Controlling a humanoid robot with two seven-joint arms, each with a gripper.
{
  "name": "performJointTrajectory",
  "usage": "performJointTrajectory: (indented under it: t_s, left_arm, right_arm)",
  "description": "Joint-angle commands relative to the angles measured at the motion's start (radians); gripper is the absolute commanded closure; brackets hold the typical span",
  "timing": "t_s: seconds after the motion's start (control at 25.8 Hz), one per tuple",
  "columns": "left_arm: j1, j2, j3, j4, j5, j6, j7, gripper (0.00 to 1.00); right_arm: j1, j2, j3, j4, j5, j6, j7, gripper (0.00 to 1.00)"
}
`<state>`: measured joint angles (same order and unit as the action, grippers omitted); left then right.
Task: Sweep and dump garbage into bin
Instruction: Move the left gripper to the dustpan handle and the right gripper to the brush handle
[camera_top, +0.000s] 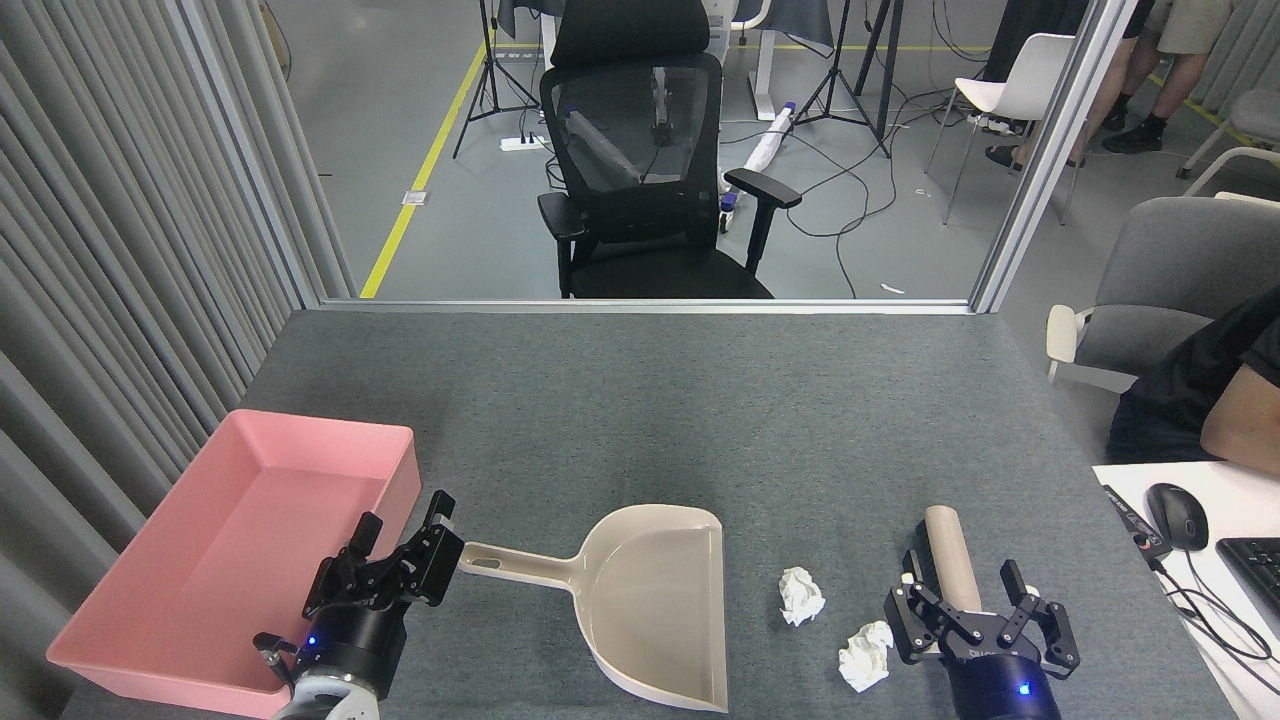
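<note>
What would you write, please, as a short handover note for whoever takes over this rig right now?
Left gripper: open, empty, at the end of the dustpan handle, by the pink bin.
Right gripper: open, empty, over the beige brush handle lying on the table.
Garbage: two tissue balls on the table between dustpan mouth and right gripper.
Done: nothing swept; bin empty.
Left: grasp dustpan and brush, sweep both balls in, dump into bin.
</note>
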<state>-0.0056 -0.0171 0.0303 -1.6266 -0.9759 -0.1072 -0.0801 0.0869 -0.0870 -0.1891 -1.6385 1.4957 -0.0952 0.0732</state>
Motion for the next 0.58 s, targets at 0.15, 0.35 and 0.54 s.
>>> performJointTrajectory:
  t_s: [0.15,0.35,0.54]
  left_arm:
    - [0.032,-0.055,-0.006,-0.016,0.309,0.011,-0.115,0.01]
    - [0.064,-0.066,-0.001,-0.033,0.37,0.007,-0.156,0.01]
    - [0.092,-0.061,0.002,-0.059,0.387,0.001,-0.147,0.01]
  right_arm:
    - [0.106,-0.037,-0.024,-0.072,-0.052,-0.005,0.03,0.02]
    - [0.174,-0.034,-0.038,-0.103,-0.054,-0.038,-0.059,0.02]
    - [0.228,-0.034,-0.079,-0.109,-0.054,-0.041,-0.062,0.02]
